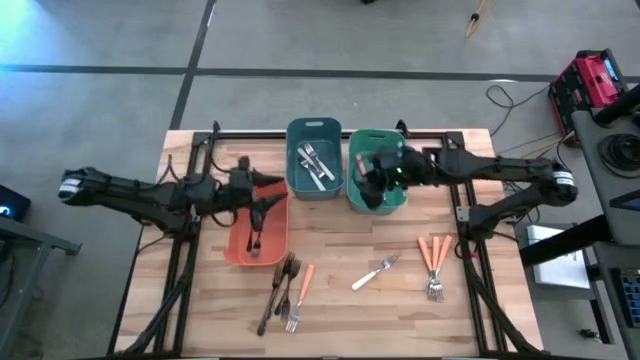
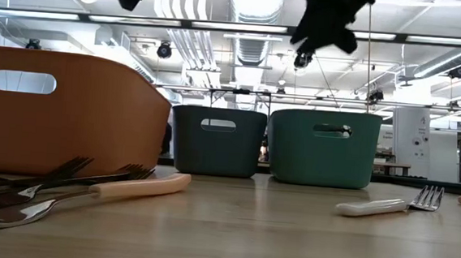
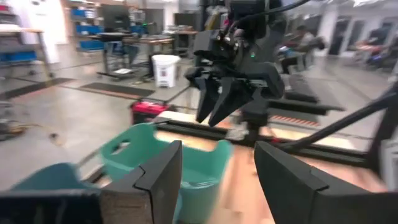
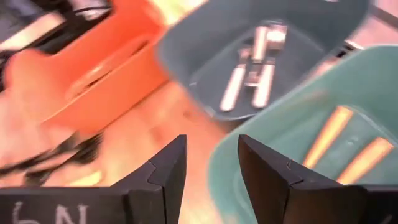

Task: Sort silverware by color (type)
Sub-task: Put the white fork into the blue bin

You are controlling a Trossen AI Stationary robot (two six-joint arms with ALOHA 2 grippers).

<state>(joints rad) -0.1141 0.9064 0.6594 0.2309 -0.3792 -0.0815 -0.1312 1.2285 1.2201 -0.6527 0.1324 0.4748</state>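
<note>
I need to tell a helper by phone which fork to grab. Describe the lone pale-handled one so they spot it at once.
Start at the green bin. On the bare wood in front of it lies one fork, angled, alone. Its handle is whitish, unlike the three orange-handled forks to its right.

Salmon (image 1: 240, 248), blue (image 1: 296, 182), green bins (image 1: 392, 200).

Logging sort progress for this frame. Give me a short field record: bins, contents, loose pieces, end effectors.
salmon bin: two dark utensils inside
blue bin: silver utensils inside
green bin: orange-handled pieces inside
loose, left cluster: dark forks plus one orange-handled fork, near the salmon bin
loose, centre: one pale-handled fork
loose, right group: orange-handled forks side by side
left end effector: open, empty, above the salmon bin
right end effector: open, empty, over the green bin
</note>
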